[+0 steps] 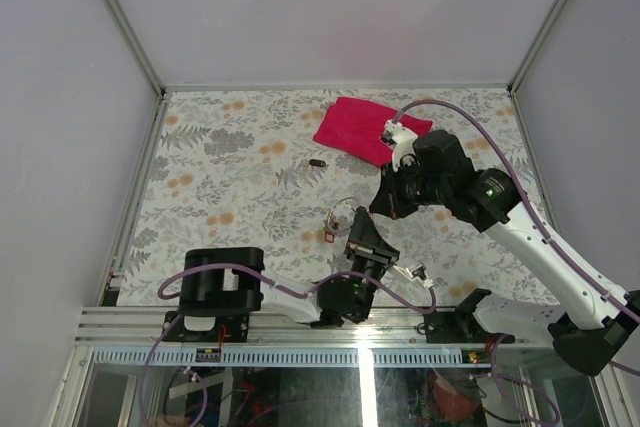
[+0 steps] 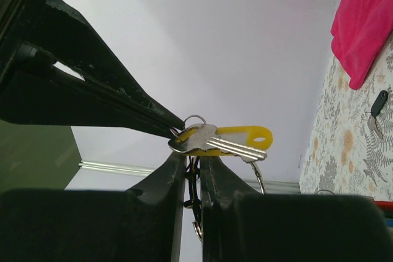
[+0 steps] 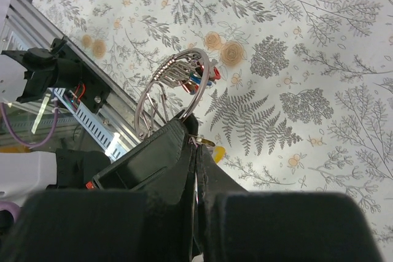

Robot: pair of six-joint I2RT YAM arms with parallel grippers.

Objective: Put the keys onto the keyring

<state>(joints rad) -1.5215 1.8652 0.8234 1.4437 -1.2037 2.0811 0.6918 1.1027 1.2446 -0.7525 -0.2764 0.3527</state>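
Observation:
My left gripper (image 2: 193,154) is shut on the wire of the silver keyring (image 2: 258,175), held above the table. A yellow-headed key (image 2: 245,134) with a silver blade lies across its fingertips. My right gripper (image 3: 198,142) is shut on that yellow key (image 3: 220,152) at its small loop and meets the left gripper tip to tip. In the right wrist view the keyring (image 3: 137,110) arches above the fingers with red and blue key heads (image 3: 199,78) bunched on it. In the top view both grippers, left (image 1: 358,232) and right (image 1: 378,209), meet over the table's middle front, with a red key head (image 1: 331,235) hanging beside them.
A magenta cloth (image 1: 370,129) lies at the back right of the floral table (image 1: 230,187). A small black-headed key (image 1: 317,162) lies on the table in front of the cloth and also shows in the left wrist view (image 2: 379,104). The metal rail (image 1: 300,317) runs along the near edge.

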